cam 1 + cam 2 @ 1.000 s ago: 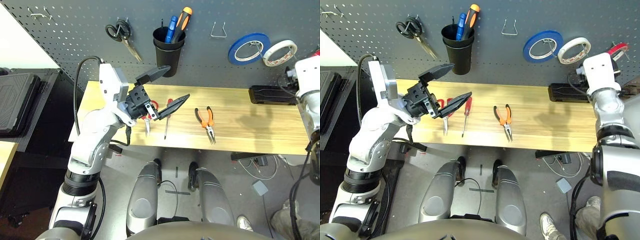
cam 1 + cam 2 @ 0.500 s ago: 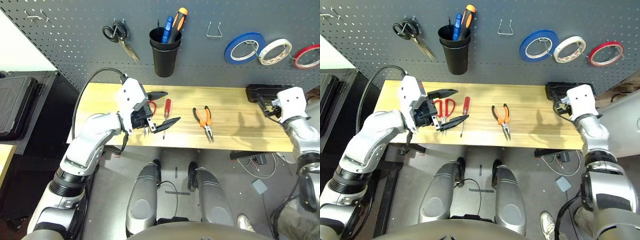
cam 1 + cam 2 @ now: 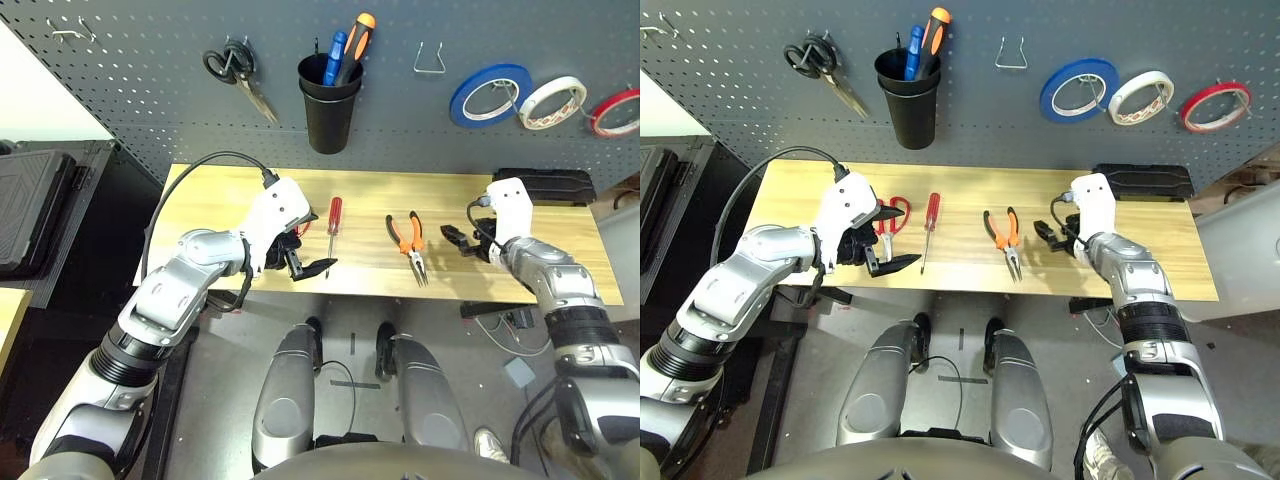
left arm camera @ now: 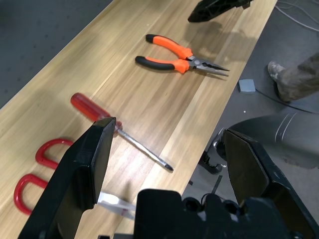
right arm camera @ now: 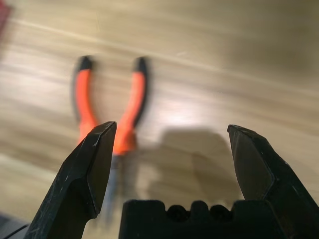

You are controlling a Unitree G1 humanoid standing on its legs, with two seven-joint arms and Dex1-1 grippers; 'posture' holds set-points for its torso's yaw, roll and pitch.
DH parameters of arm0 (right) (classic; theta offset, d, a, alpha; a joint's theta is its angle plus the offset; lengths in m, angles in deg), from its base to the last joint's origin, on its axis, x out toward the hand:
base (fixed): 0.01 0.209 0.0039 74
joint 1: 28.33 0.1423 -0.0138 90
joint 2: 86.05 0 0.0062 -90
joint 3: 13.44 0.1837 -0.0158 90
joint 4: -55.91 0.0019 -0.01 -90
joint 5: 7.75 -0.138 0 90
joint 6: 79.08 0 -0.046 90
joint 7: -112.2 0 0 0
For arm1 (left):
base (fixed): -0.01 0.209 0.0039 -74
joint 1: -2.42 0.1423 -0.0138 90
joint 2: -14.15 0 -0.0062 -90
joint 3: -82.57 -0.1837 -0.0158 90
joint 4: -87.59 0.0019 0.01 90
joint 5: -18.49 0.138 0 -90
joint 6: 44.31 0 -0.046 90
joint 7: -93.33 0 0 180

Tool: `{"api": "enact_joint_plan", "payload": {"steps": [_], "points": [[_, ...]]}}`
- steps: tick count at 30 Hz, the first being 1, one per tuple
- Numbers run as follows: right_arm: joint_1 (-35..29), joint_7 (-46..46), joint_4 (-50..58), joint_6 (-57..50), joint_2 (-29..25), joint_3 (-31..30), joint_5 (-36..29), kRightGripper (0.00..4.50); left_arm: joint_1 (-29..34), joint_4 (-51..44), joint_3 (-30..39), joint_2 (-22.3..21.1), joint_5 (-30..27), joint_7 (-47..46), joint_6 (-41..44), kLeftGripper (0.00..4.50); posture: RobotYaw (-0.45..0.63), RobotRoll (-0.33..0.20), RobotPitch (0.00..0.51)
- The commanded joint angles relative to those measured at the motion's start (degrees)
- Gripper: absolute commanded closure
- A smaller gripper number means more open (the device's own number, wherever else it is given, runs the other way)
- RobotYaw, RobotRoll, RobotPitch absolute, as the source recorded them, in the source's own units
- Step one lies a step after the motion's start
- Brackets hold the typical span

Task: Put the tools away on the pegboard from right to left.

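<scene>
You see a smooth pale wooden table, a matt perforated pegboard and glossy-handled pliers.

Your two grippers over the tool bench

Your right gripper hangs just beside the pliers; your left gripper sits over the scissors, screwdriver between.
</scene>
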Motion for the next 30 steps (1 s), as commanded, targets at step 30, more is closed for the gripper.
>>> {"api": "enact_joint_plan", "payload": {"steps": [30], "points": [[20.28,-11.63,-40.44,4.97,11.84,-6.45,9.4,1.46,1.76,-2.46,-0.66,0.87,2.0,-0.55,2.27,0.0,0.3,0.0,0.307]]}}
